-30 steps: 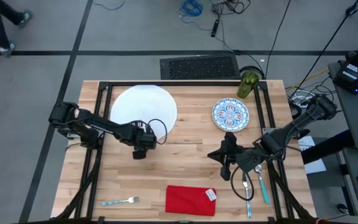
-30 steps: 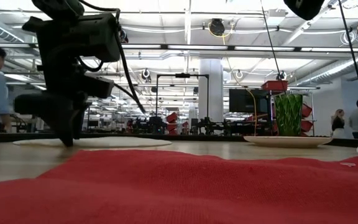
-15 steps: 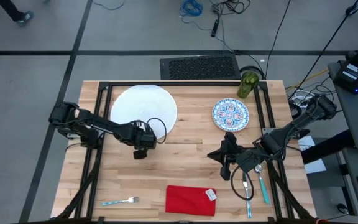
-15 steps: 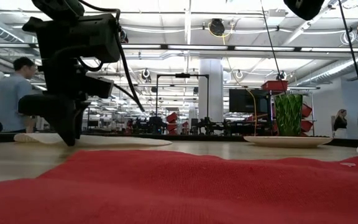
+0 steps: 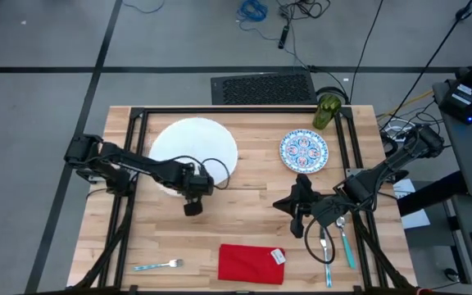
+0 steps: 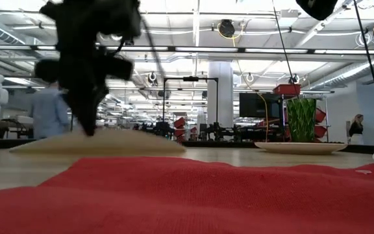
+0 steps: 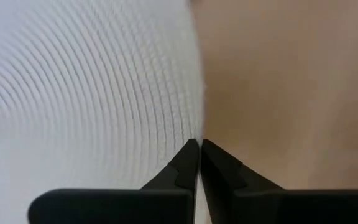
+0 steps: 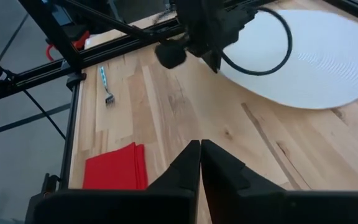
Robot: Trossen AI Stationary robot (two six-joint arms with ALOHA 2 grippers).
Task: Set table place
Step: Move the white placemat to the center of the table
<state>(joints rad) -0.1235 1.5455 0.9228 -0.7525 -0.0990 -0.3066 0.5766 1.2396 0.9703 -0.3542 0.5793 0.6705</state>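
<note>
The table (image 5: 244,221) at the centre of the high view has a light wood top of glued strips, grained, with a soft matt sheen; its frame of rails (image 5: 220,111) is black metal. The big white placemat (image 5: 193,143) at upper left of the tabletop looks matt, and the left wrist view shows fine concentric ridges across it. The small plate (image 5: 304,151) right of centre is glazed, with a blue pattern. The napkin (image 5: 251,264) at lower centre is red cloth, its weave slightly fuzzy in the low view. The fork (image 5: 159,265) at lower left has a shiny silver metal head and a teal handle. The cup (image 5: 328,111) at upper right looks like translucent green, ribbed material. The gripper fingers (image 7: 188,165) are matt black.
</note>
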